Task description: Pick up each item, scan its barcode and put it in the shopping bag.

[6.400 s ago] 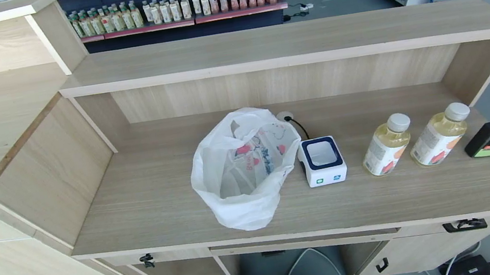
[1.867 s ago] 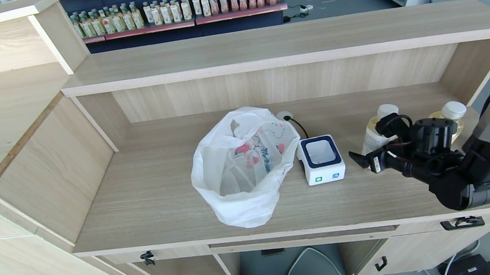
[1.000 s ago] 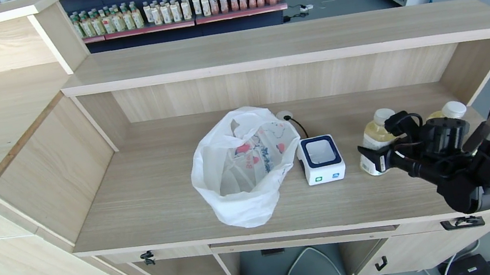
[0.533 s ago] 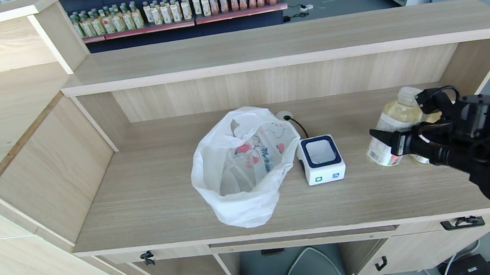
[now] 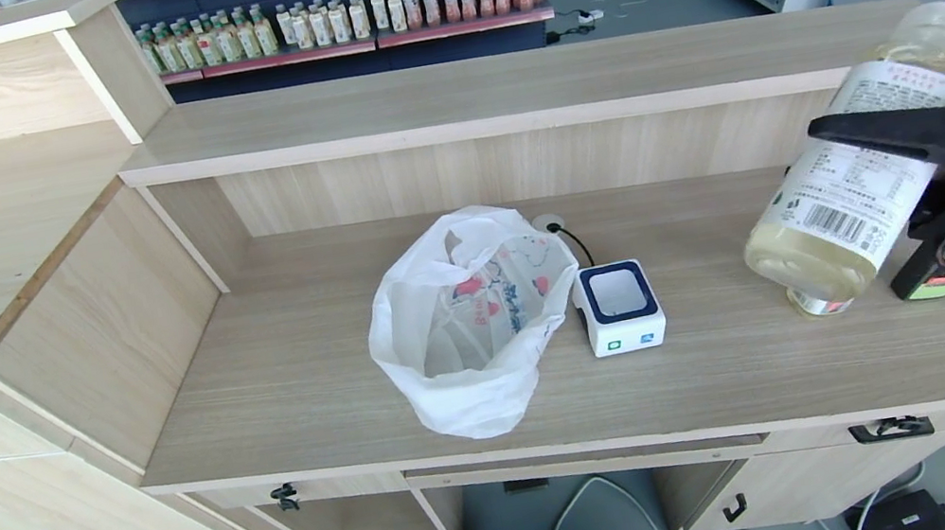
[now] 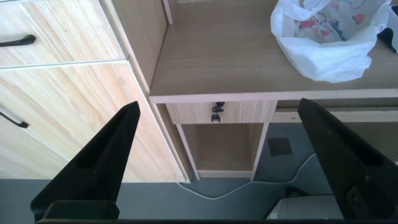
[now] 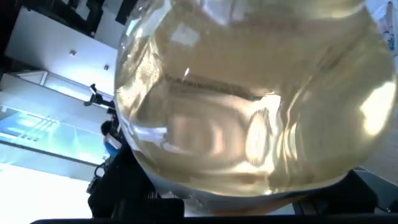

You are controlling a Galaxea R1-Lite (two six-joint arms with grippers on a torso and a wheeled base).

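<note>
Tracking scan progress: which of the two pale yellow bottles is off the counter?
The tilted bottle in the right end effector, barcode showing; the other bottle stands on the counter.

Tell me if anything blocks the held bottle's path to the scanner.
Nothing visible does. The right gripper holds the bottle raised above the counter's right end; only bare counter lies between it and the scanner.

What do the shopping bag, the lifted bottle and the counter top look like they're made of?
Shopping bag: thin white plastic film, semi-translucent, crumpled and slightly shiny.
Bottle: clear and glossy, probably plastic; pale yellow liquid shows through, and it has a printed wrap label.
Counter: pale wood-grain board, matte, possibly laminate rather than solid wood.
</note>
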